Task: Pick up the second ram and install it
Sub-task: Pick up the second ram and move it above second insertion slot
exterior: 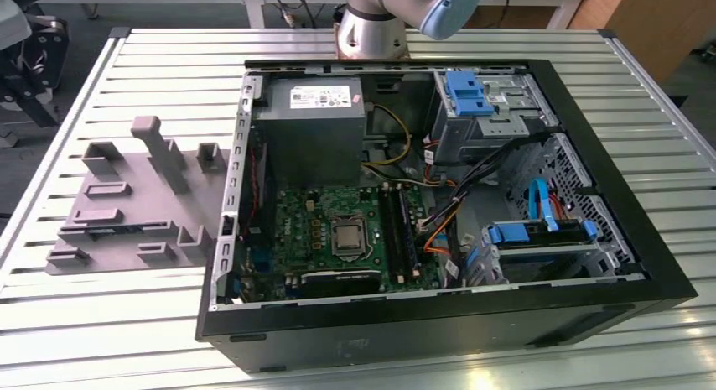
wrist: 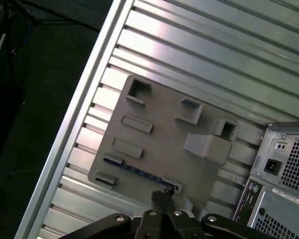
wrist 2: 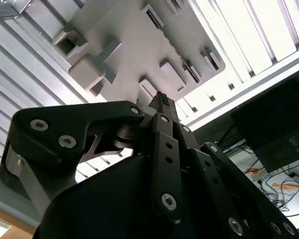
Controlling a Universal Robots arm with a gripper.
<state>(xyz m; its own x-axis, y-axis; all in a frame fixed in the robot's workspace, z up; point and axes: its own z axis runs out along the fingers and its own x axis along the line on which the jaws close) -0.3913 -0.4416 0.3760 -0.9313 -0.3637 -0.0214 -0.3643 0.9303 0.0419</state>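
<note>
On the grey fixture (exterior: 123,197), at nine o'clock from the open case (exterior: 448,327) in the exterior view, the second ram (wrist: 139,173) stands edge-up in a slot. My gripper (wrist: 162,196) hovers near it, narrow and empty. I judge it light, stiff and fragile: pinch its flat faces mid-length.

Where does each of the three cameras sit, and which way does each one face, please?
Exterior view: off the arm, raised above the slatted table, looking down into the open computer case; the arm's base shows at the far edge.
First wrist view: on the arm, looking down past the shut gripper at the grey fixture plate, where the second ram lies.
Second wrist view: on the arm, looking along the gripper at that plate.
Shared: all three show the plate and table.
</note>
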